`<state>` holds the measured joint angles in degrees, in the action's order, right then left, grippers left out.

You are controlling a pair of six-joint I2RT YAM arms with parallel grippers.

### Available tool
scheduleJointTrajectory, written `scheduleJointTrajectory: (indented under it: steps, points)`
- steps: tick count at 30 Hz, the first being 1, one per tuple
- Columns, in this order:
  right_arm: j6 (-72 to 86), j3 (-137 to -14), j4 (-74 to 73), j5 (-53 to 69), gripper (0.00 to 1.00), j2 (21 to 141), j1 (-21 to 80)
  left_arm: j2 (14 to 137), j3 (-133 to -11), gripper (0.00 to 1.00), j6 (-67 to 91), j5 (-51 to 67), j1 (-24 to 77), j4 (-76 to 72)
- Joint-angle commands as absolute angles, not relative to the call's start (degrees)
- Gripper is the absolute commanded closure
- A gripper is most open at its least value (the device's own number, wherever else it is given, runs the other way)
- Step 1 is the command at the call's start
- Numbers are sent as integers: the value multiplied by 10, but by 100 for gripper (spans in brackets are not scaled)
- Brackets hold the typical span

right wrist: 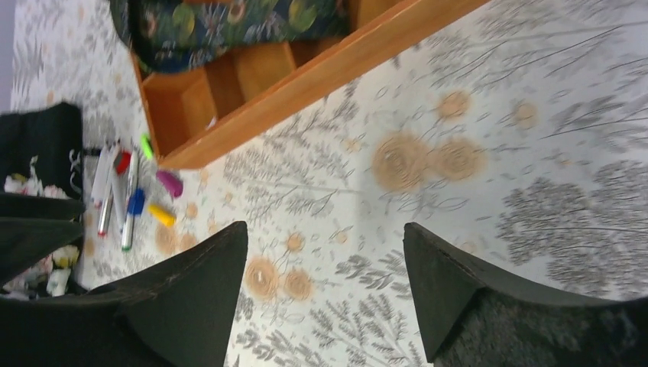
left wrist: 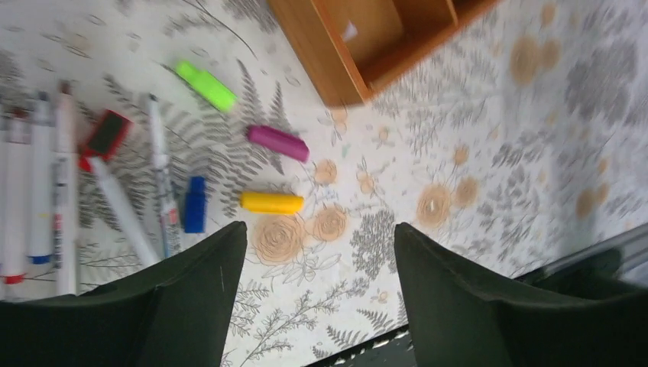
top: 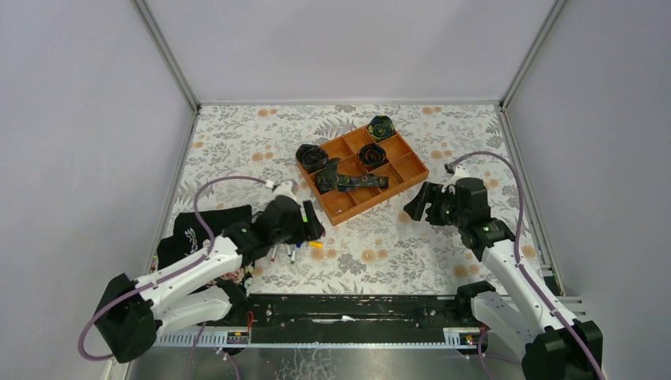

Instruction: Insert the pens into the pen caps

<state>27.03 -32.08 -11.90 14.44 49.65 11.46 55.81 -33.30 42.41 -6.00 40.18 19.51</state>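
Inside orange tray (top: 407, 168), dark fabric rolls (top: 373, 154); pens (left wrist: 161, 176) outside, nearby

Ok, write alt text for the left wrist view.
The left gripper, jaws open, hangs over a floral tablecloth. Beyond it lie a green cap, magenta cap, yellow cap and blue cap, with white pens at left and an orange tray at top.

No text, number, brand or sign is showing legibly in any view. Fine dark and red print is running along the white barrels of the pens (left wrist: 65, 191), too blurred to read. A white mark is showing on the black cloth (top: 188, 231) at the left of the worktop (top: 261, 142), likewise unreadable.
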Motion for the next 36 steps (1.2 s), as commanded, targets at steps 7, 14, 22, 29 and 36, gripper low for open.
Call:
scheduleJointTrajectory:
  steps: [7, 14, 22, 29, 36]
  points:
    - [277, -307, -137, 123, 21, 481, 163, 630, -314, 57, 536, -192, 510, 172]
    - [271, -314, -134, 128, 21, 494, 163, 610, -320, 69, 508, -242, 453, 261]
    - [272, -314, -129, 127, 21, 500, 165, 585, -292, 70, 456, -206, 364, 230]
    - [274, -311, -131, 128, 20, 503, 166, 618, -273, 80, 445, -179, 338, 191]
    - [273, -311, -135, 125, 20, 507, 167, 646, -262, 79, 445, -169, 336, 172]
